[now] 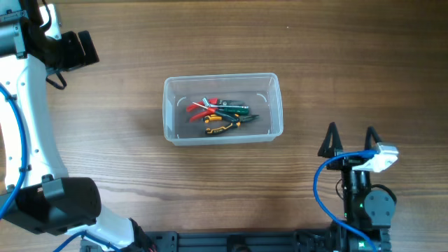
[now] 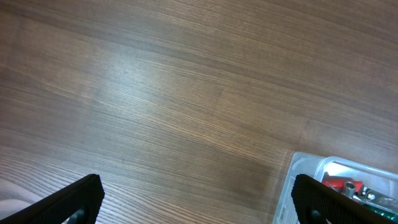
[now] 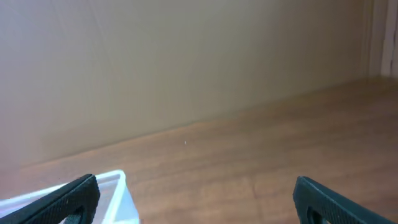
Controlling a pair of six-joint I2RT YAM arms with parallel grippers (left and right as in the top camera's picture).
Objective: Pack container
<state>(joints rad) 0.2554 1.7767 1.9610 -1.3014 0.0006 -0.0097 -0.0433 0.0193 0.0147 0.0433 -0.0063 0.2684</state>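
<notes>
The clear plastic container [image 1: 222,109] stands in the middle of the table. Inside it lie several hand tools [image 1: 218,115] with red, green and orange-yellow handles. My left gripper [image 1: 82,49] is open and empty at the far left, well away from the container. In the left wrist view its jaws [image 2: 199,202] frame bare wood, with the container's corner [image 2: 305,171] at the lower right. My right gripper [image 1: 350,138] is open and empty at the front right. The right wrist view shows its jaws [image 3: 196,199] and the container's corner [image 3: 118,186] at the lower left.
The table is brown wood [image 1: 364,56]. A plain wall [image 3: 186,62] rises behind the table's far edge. My left arm's white link and base [image 1: 42,196] fill the front left corner. A blue cable [image 1: 325,189] loops by the right arm's base.
</notes>
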